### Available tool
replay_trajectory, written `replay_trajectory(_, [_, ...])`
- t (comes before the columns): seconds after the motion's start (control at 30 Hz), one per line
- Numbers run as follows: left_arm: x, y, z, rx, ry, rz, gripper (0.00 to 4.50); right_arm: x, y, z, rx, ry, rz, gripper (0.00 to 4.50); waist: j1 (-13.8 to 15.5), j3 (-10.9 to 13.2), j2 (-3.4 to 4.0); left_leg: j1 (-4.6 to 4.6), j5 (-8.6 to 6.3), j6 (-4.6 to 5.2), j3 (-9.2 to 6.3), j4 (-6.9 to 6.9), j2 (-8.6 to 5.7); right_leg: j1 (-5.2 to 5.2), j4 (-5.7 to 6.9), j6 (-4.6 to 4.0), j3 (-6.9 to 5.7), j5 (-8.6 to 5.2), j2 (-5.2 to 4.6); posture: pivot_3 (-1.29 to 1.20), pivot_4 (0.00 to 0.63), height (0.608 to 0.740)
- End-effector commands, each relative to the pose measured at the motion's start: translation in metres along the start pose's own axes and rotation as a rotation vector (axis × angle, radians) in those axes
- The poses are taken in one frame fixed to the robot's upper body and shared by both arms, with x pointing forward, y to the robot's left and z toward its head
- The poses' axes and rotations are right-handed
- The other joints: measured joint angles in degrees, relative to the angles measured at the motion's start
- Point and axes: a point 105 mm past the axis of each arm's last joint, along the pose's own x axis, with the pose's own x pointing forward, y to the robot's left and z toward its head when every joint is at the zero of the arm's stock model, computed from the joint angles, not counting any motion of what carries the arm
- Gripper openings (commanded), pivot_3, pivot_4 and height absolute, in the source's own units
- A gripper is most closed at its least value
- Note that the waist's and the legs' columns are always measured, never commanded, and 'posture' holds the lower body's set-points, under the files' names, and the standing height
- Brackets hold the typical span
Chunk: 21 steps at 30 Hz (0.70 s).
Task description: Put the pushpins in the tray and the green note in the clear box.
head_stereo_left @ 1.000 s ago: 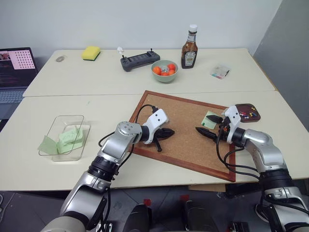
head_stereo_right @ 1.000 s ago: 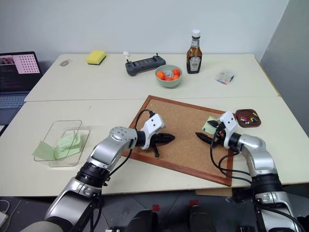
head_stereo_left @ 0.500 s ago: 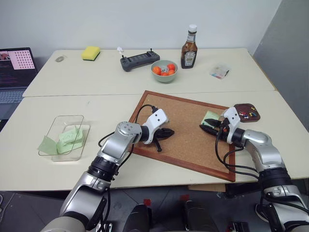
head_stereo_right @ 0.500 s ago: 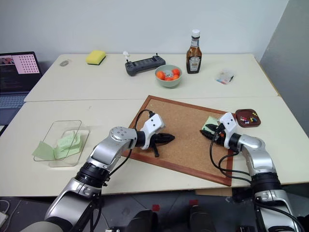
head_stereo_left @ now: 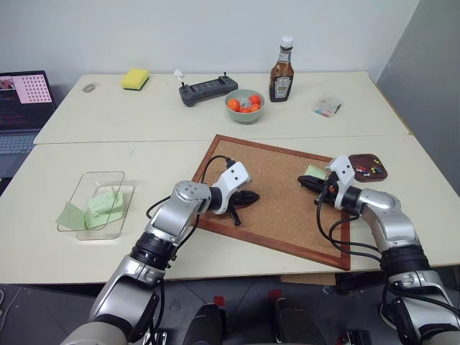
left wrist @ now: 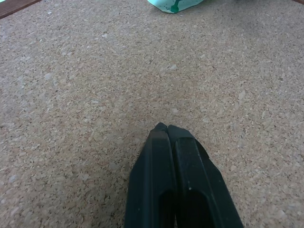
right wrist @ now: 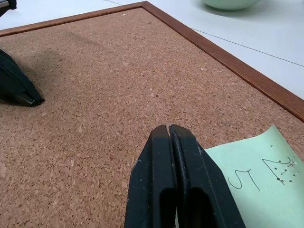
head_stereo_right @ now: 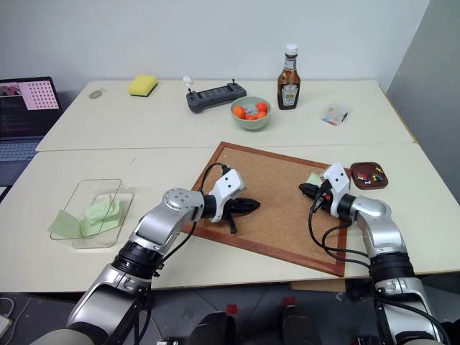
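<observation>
The green note [right wrist: 259, 173], a thin pale green slip with pen marks and small pinholes, lies flat on the cork board [head_stereo_left: 273, 194] near its right edge. The right gripper [right wrist: 169, 130] rests low over it, its black jaws pressed together with nothing between them, the forearm bent in from the right and pointing left across the board. Just right of the board sits the tray [head_stereo_left: 369, 167], a small dark brown dish with rounded edges holding tiny coloured pushpins [head_stereo_left: 368, 169]. The left gripper [left wrist: 164, 128] hovers over the grainy cork at the board's left part, jaws pressed together and empty, arm reaching forward and rightward. Well to the left on the pale counter [head_stereo_left: 144, 129], the clear box [head_stereo_left: 97, 203] holds other green slips.
</observation>
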Motion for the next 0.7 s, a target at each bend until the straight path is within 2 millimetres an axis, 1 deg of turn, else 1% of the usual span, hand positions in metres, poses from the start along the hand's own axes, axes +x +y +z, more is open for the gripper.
replay_trajectory(0.03, [0.001, -0.001, -0.004, -0.005, 0.019, -0.006, 0.00, -0.001, -0.006, 0.012, -0.020, -0.041, -0.021, 0.08, 0.00, 0.00, 0.00, 0.00, 0.00, 0.00, 0.00, 0.00, 0.00, 0.00, 0.00, 0.00, 0.00, 0.00, 0.00, 0.00, 0.150, 0.740])
replay_trajectory(0.13, [0.001, -0.001, -0.004, -0.004, 0.019, -0.005, 0.00, -0.002, -0.006, 0.016, -0.008, -0.061, -0.018, 0.08, 0.00, 0.00, 0.00, 0.00, 0.00, 0.00, 0.00, 0.00, 0.00, 0.00, 0.00, 0.00, 0.00, 0.00, 0.00, 0.00, 0.150, 0.740])
replay_trajectory(0.17, [0.001, -0.001, -0.004, -0.004, 0.019, -0.005, 0.00, -0.003, -0.007, 0.016, -0.015, -0.060, -0.020, 0.25, 0.00, 0.00, 0.00, 0.00, 0.00, 0.00, 0.00, 0.00, 0.00, 0.00, 0.00, 0.00, 0.00, 0.00, 0.00, 0.00, 0.150, 0.740])
replay_trajectory(0.2, [0.001, -0.001, -0.004, -0.004, 0.020, -0.005, 0.00, -0.003, -0.007, 0.015, -0.013, -0.061, -0.021, 0.25, 0.00, 0.00, 0.00, 0.00, 0.00, 0.00, 0.00, 0.00, 0.00, 0.00, 0.00, 0.00, 0.00, 0.00, 0.00, 0.00, 0.150, 0.740])
replay_trajectory(0.23, [0.001, -0.001, -0.004, -0.004, 0.020, -0.004, 0.00, -0.003, -0.007, 0.015, -0.012, -0.059, -0.020, 0.45, 0.00, 0.00, 0.00, 0.00, 0.00, 0.00, -0.01, 0.00, 0.00, 0.00, 0.00, 0.00, 0.00, 0.00, 0.00, 0.00, 0.150, 0.740])
replay_trajectory(0.3, [0.001, -0.001, -0.004, -0.003, 0.019, -0.005, 0.00, -0.004, -0.007, 0.014, -0.016, -0.059, -0.023, 0.66, 0.00, 0.00, 0.00, -0.01, 0.00, 0.00, 0.00, 0.00, 0.00, 0.00, 0.00, 0.00, 0.00, 0.00, 0.00, 0.00, 0.150, 0.740])
replay_trajectory(0.33, [0.001, -0.001, -0.004, -0.003, 0.019, -0.005, 0.00, -0.004, -0.007, 0.014, -0.020, -0.058, -0.025, 0.94, 0.00, 0.00, 0.00, 0.00, 0.00, 0.00, 0.00, 0.00, 0.00, 0.00, 0.00, 0.00, 0.00, 0.00, 0.00, 0.00, 0.150, 0.740])
replay_trajectory(0.43, [0.001, -0.001, -0.004, -0.002, 0.019, -0.006, 0.00, -0.003, -0.005, 0.013, -0.032, -0.044, -0.010, 1.31, 0.00, 0.00, 0.00, -0.01, 0.00, 0.00, -0.01, 0.00, 0.00, 0.00, 0.00, 0.00, 0.00, 0.00, 0.00, 0.00, 0.150, 0.740])
replay_trajectory(0.7, [0.000, -0.002, -0.004, -0.003, 0.020, -0.007, 0.00, -0.001, -0.002, 0.003, -0.074, 0.011, -0.001, 1.31, 0.00, 0.00, 0.00, 0.00, 0.00, 0.00, -0.01, 0.00, 0.00, 0.00, 0.00, 0.00, 0.00, 0.00, 0.00, 0.00, 0.150, 0.740])
